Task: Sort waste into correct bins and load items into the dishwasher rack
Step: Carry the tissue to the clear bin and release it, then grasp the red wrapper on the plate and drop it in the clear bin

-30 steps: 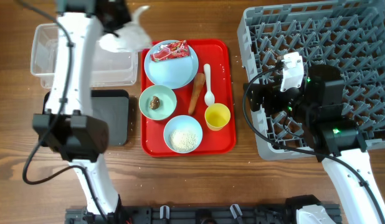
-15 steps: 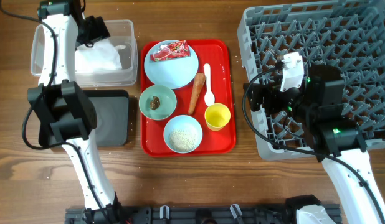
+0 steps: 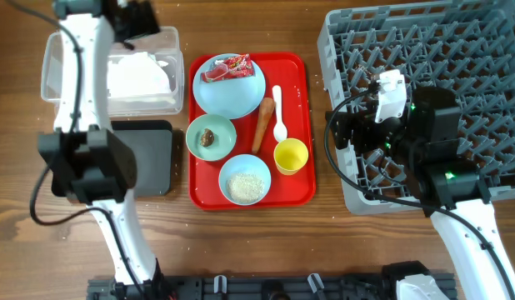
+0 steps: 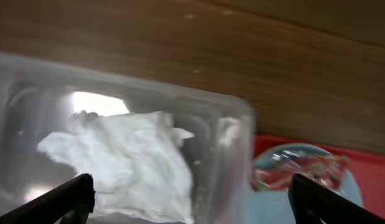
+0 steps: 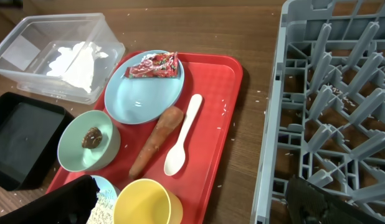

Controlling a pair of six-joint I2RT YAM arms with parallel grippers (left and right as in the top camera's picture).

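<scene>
The left arm stretches far forward, left gripper spread wide, empty. The right arm sits folded, right gripper likewise spread.

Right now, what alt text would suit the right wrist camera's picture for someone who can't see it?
A red tray holds a blue plate with a red wrapper, a carrot-like stick, a white spoon, a green bowl with a brown lump, and a yellow cup. Left: a clear tub holding a white napkin, and a black tray; right: a grey pegged rack.
</scene>
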